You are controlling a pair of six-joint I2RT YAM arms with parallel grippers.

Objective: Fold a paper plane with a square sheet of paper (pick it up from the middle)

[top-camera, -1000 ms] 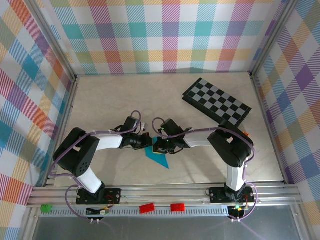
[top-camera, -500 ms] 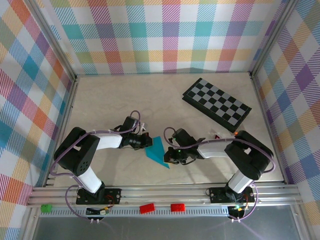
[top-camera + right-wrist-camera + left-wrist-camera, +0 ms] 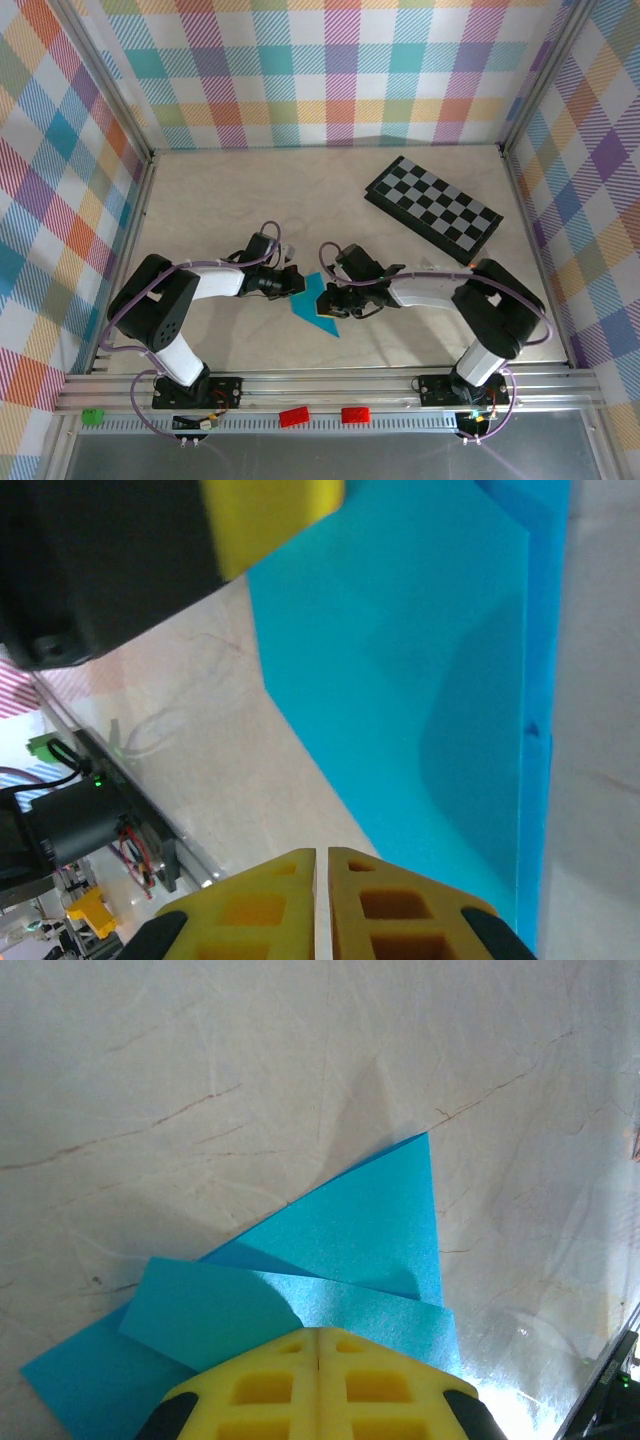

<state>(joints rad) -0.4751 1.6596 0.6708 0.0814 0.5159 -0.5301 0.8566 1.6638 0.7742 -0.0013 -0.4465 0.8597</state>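
Observation:
The square sheet of paper [image 3: 312, 308] is cyan-blue and lies creased into overlapping triangles on the table between the two arms. In the left wrist view the paper [image 3: 370, 1220] shows a folded flap lying over a pointed lower layer. My left gripper [image 3: 318, 1332] is shut, its tips resting on the flap's near edge; from above the left gripper [image 3: 300, 284] sits at the paper's upper left. My right gripper [image 3: 331, 300] is at the paper's right edge. The right gripper [image 3: 322, 854] has its yellow fingers almost together with nothing between them, low over the paper [image 3: 420, 650].
A black-and-grey checkered board [image 3: 432, 203] lies at the back right. Plaid walls close in the table on three sides. A metal rail [image 3: 320, 385] with two red clips [image 3: 293, 416] runs along the near edge. The left gripper's body [image 3: 100, 560] looms close in the right wrist view.
The right gripper pulled off the paper toward the lower right, then came back to its right edge, its fingers parting a hair. The left gripper stayed on the paper.

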